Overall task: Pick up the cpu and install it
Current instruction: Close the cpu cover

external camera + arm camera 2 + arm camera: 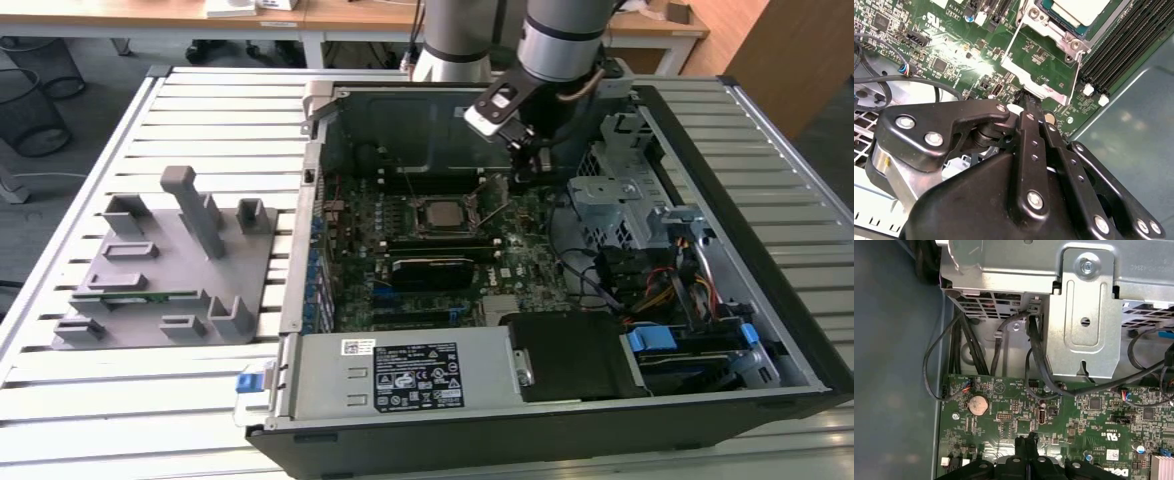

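Silvery-grey metal caps the cpu, a flat square chip lying in its socket near the middle of the motherboard, towards the far wall of the open case. In the exterior view the cpu sits level and free of the arm. A thin bright steel load plate, a bare window frame with green board showing through it, appears swung open off the socket's edge.

The gripper hangs just beside that plate. Its slim matt-black fingers are pressed together with no gap. The chip is not between them; whether they pinch a retention wire I cannot tell.

The step in hand looks like securing a seated chip. Done well, the tips bear only on the steel frame, stay off the smooth lid, and clear the black ribbed memory slots.

In the first wrist view a round shiny coin cell and limp black cables lie close by, below a folded sheet-metal drive cage.
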